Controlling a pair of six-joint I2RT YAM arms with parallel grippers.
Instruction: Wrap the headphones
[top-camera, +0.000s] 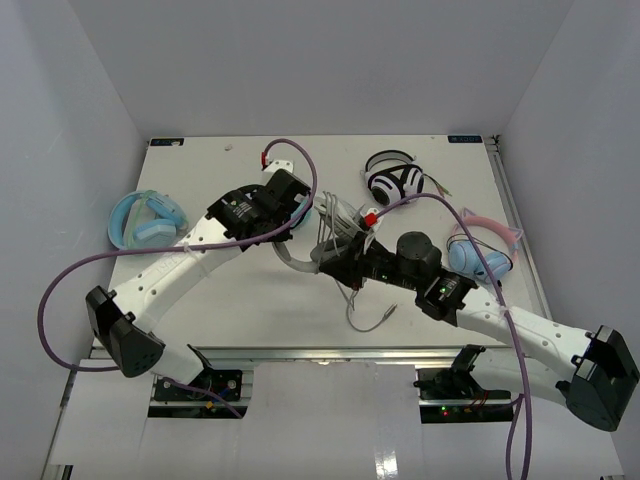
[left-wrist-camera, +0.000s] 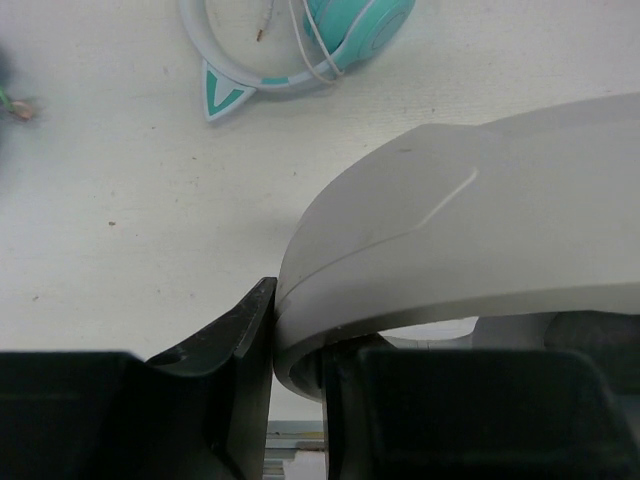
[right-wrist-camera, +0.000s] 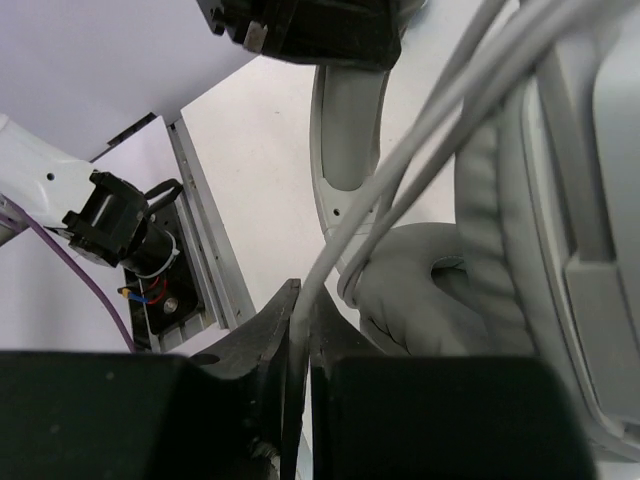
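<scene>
Near: cable (top-camera: 372, 318) tail loose on table (top-camera: 250, 310) | right wrist view only: right gripper (right-wrist-camera: 300, 300) pinched tight on cable | centre: headphones (top-camera: 335, 222) between both grippers | left wrist view only: left gripper (left-wrist-camera: 297, 335) clamps headband (left-wrist-camera: 450, 230)

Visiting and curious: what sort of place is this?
Likely a robotics test cell: white walls box in a white table, left arm and right arm bolted at its edge, grey headphones in their fingers.

Table (top-camera: 250, 310) bears pale blue headphones (top-camera: 145, 220), striped headphones (top-camera: 395, 182), pink-eared headphones (top-camera: 480, 255)
</scene>
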